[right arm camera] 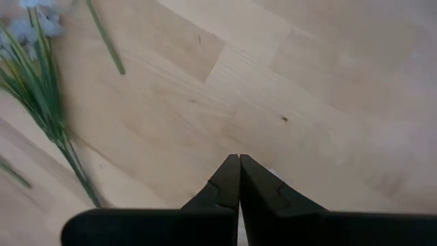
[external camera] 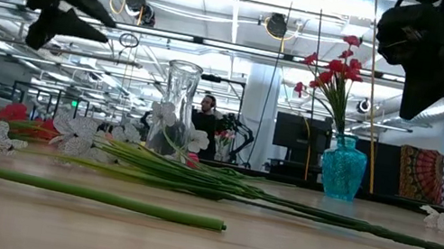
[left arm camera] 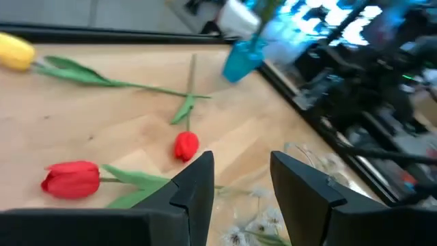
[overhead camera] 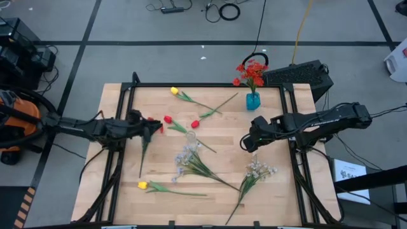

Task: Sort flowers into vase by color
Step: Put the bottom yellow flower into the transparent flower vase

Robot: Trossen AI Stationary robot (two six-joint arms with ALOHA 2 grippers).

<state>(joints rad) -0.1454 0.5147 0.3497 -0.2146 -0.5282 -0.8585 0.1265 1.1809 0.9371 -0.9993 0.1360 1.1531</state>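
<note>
I see the teal vase (overhead camera: 253,100) at the table's (overhead camera: 114,191) far edge, right of middle, holding only a red cluster (overhead camera: 252,72). Red tulips (overhead camera: 168,119), yellow tulips (overhead camera: 142,185) and white sprays (overhead camera: 188,156) lie unsorted. My left gripper (overhead camera: 157,129) is open and empty; my right gripper (overhead camera: 244,144) is closed and empty.

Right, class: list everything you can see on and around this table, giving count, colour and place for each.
Table: one, pale wood, under both arms.
Teal vase: one, table's far edge, right of middle.
Red flowers: two bunches, one standing in the teal vase, one lying under the left gripper.
Glass vase: one, clear, mid-table.
Red tulips: at least two, lying left of centre.
Yellow tulips: two, one at the far edge, one near the front left.
White sprays: two, lying centre and front right.
Person: one, in the room behind.
Left gripper: open, over the red tulips.
Right gripper: shut, over bare wood, right of centre.
</note>
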